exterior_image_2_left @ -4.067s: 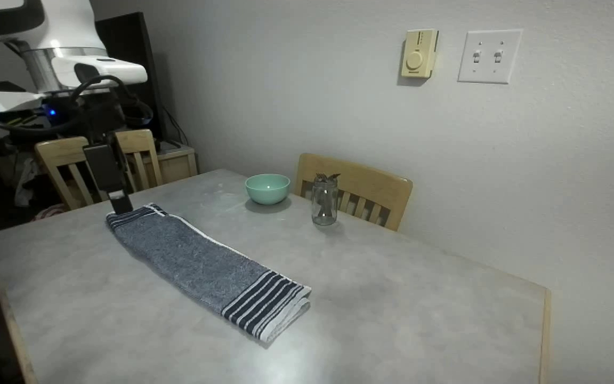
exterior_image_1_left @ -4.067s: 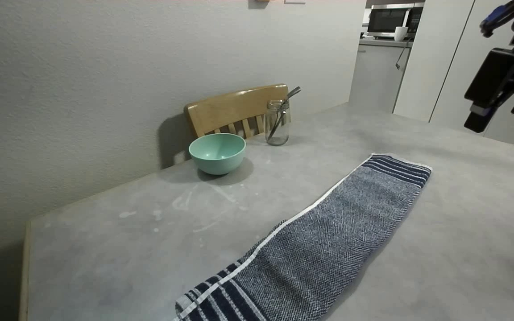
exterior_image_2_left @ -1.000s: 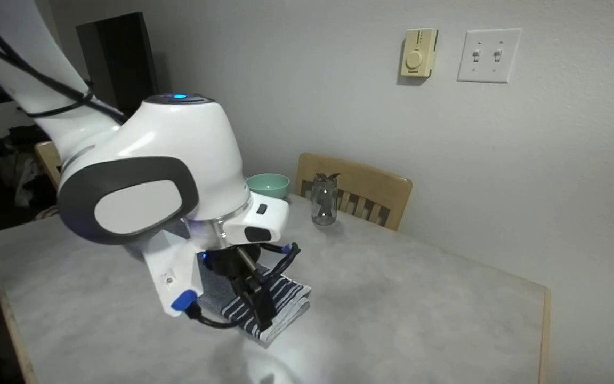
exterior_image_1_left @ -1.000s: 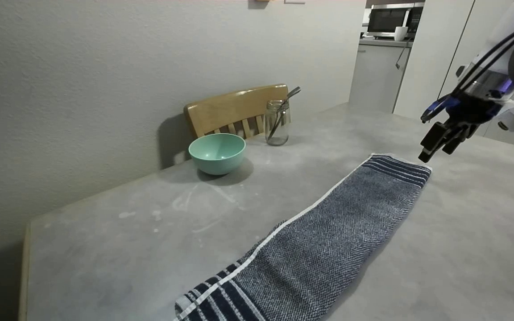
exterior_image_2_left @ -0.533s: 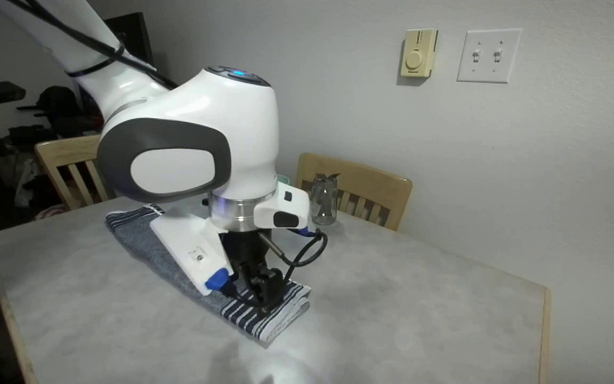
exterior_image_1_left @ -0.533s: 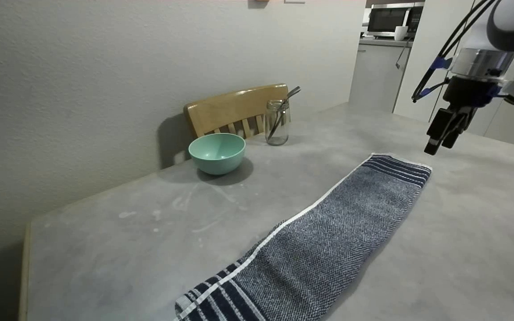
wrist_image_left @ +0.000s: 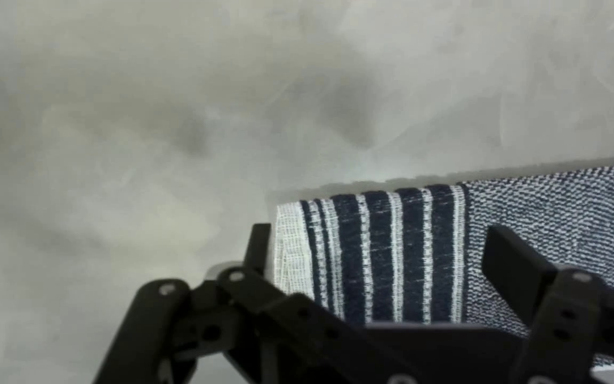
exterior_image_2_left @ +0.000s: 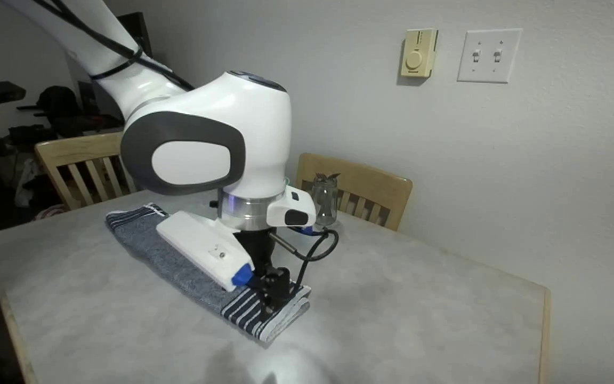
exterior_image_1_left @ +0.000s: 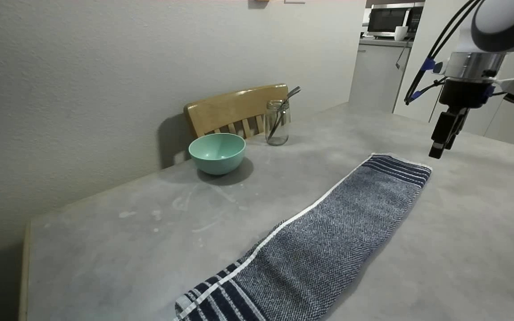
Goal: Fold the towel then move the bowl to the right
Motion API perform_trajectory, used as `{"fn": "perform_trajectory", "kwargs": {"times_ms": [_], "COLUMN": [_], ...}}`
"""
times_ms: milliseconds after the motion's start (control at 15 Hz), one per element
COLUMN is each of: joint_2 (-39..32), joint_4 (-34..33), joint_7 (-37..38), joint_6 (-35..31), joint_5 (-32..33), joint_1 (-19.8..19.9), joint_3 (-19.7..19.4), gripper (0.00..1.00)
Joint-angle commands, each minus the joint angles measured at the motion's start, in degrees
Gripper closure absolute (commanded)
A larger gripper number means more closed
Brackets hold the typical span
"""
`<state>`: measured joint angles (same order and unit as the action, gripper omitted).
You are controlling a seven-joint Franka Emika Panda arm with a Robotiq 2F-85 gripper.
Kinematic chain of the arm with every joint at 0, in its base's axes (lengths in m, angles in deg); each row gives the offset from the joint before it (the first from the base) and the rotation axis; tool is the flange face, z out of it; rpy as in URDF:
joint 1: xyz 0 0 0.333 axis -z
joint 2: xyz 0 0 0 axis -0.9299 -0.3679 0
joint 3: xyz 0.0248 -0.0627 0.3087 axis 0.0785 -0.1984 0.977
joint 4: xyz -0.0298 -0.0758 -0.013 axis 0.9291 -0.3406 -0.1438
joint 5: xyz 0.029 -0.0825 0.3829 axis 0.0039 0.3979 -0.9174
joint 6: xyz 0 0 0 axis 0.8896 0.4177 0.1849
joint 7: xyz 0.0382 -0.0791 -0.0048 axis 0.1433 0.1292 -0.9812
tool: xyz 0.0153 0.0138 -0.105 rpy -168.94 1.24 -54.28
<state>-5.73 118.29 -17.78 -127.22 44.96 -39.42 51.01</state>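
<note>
The towel (exterior_image_1_left: 328,240) lies on the table as a long narrow grey strip with navy and white striped ends. It also shows in an exterior view (exterior_image_2_left: 179,266), where the arm covers part of it, and in the wrist view (wrist_image_left: 552,208). The mint-green bowl (exterior_image_1_left: 217,156) stands upright on the table near the wall side, apart from the towel. The arm hides nearly all of it in an exterior view. My gripper (wrist_image_left: 381,248) is open and empty, above one striped end, its fingers spread along the towel's length. It points down in both exterior views (exterior_image_1_left: 442,149) (exterior_image_2_left: 275,298).
A glass jar (exterior_image_1_left: 277,122) with cutlery stands near the bowl, and also shows in an exterior view (exterior_image_2_left: 325,200). A wooden chair (exterior_image_1_left: 239,107) stands behind them against the wall. The grey table (exterior_image_2_left: 419,309) has a wooden edge.
The arm has swung across to the towel's striped end. Over the last second the gripper has turned from tilted to nearly upright. The towel and bowl have not moved.
</note>
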Motion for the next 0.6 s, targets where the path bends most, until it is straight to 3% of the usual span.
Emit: {"fn": "perform_trajectory", "kwargs": {"times_ms": [0, 333, 533], "joint_2": [-2.86, -10.39, -14.10], "joint_4": [-4.54, -13.62, -18.38], "joint_7": [-7.56, -19.77, -19.28], "joint_6": [3.49, 11.25, 14.55], "joint_5": [-1.67, -9.67, -10.29], "joint_1": [-3.75, -2.64, -3.85], "joint_3": [-4.29, -4.53, -6.36], "gripper": [0.00, 0.00, 0.00]}}
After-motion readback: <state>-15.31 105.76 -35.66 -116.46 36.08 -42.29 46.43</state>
